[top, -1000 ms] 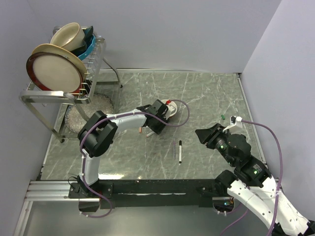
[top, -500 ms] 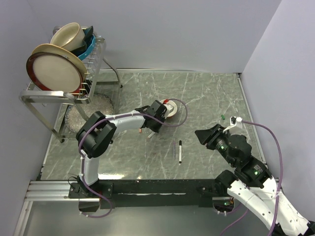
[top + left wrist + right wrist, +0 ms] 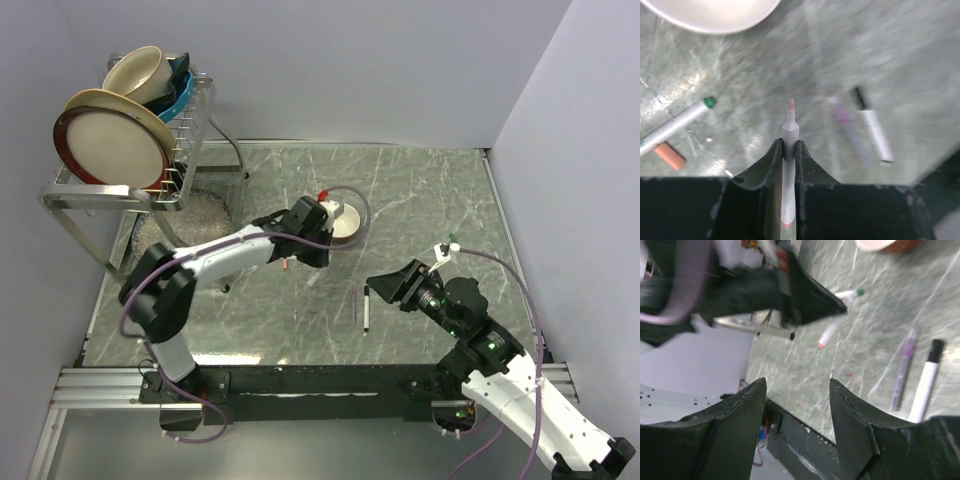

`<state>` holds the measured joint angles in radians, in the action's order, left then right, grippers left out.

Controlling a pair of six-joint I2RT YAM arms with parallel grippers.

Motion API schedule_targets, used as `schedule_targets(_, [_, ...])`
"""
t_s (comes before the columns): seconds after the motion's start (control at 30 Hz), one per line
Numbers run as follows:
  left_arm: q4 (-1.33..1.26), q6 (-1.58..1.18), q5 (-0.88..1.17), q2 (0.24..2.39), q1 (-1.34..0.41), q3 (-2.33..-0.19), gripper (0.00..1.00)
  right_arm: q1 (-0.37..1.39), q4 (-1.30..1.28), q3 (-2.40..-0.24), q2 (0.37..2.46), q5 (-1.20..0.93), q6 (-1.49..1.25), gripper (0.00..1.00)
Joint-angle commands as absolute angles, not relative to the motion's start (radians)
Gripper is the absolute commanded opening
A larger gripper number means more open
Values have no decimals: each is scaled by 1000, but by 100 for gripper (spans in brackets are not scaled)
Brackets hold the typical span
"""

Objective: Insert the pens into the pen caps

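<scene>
My left gripper (image 3: 789,142) is shut on a white pen with a red tip (image 3: 791,107), which points away from the wrist, above the table. On the table to its left lie a green-ended pen (image 3: 677,125) and a red cap (image 3: 669,156). A purple pen (image 3: 845,120) and a black-ended pen (image 3: 872,132) lie side by side to the right. In the top view my left gripper (image 3: 310,255) hovers near the red cap (image 3: 287,266). My right gripper (image 3: 385,288) stands open, empty, beside the black-ended pen (image 3: 366,308). A green cap (image 3: 453,238) sits at the right.
A small cream bowl (image 3: 340,222) stands just behind the left gripper. A dish rack (image 3: 185,150) with plates and bowls fills the back left corner. Grey walls close in the table at the back and right.
The left gripper shut on the red-tipped pen and lifted it. The right arm moved left toward the purple and black-ended pens, and its jaws spread wider.
</scene>
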<state>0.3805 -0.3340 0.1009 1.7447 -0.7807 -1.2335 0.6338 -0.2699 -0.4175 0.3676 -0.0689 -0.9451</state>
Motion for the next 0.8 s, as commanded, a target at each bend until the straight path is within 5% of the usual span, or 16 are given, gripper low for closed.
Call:
schedule_targets(0.0, [304, -484, 219, 1588, -785, -1203, 1, 629, -52, -399, 422, -155, -986, 61])
schedule_targets(0.4, [-67, -860, 285, 1267, -785, -973, 1, 635, 166, -436, 620, -252, -985, 56])
schedule_targets(0.77, [-120, -893, 252, 1186, -787, -922, 1, 695, 271, -488, 739, -301, -973, 55])
